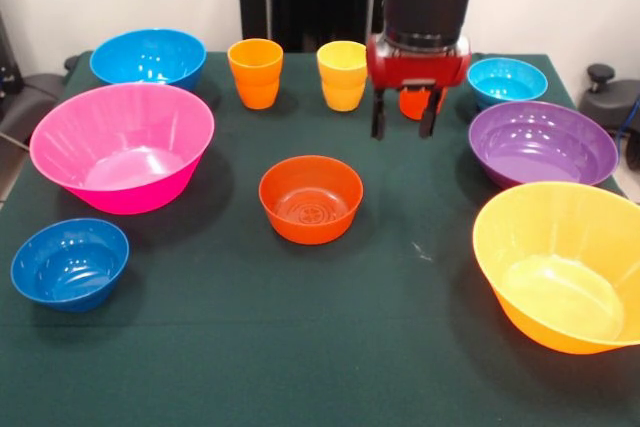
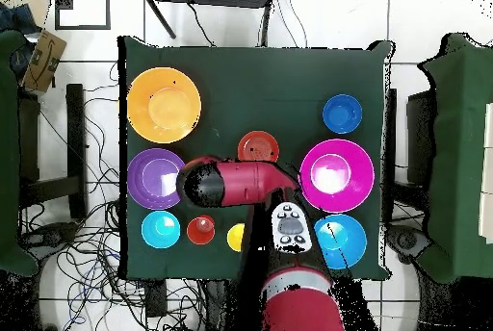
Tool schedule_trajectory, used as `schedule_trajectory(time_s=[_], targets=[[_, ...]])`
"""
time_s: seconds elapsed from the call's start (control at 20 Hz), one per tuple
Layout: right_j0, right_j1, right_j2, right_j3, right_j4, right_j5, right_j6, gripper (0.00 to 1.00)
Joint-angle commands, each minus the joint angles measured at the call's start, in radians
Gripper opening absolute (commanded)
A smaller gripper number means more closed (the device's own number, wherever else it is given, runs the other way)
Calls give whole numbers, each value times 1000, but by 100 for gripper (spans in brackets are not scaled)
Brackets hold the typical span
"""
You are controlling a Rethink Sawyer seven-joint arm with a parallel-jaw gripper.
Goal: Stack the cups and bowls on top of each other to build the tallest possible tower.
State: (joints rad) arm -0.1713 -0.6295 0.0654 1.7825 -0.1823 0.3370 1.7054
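Above the table's far side, gripper [image 1: 403, 125] hangs unclenched and empty before the red-orange cup [image 1: 413, 103], seemingly approaching it; nothing is stacked, so next comes descent, then carriage to the orange-red bowl [image 1: 310, 199].

Legible text, labels, brands, numbers, signs: none. Bowls, cups, arm and worktop [image 1: 400, 347] carry no marking that can be read.

Cups [image 1: 255, 73] behind bowls [image 1: 310, 199]
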Motion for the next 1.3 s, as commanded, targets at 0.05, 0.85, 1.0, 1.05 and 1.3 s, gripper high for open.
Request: schedule_trajectory(time_s=[0.05,0.85,1.0,1.05,1.3], targets=[[12,-125,54,248,31,-94,219,100],[-17,-239,165,415,26,-267,303,100],[52,-191,77,378,13,-269,310,100],[75,-174,49,368,13,-270,314,100],[125,-114,-25,358,20,-310,329,100]])
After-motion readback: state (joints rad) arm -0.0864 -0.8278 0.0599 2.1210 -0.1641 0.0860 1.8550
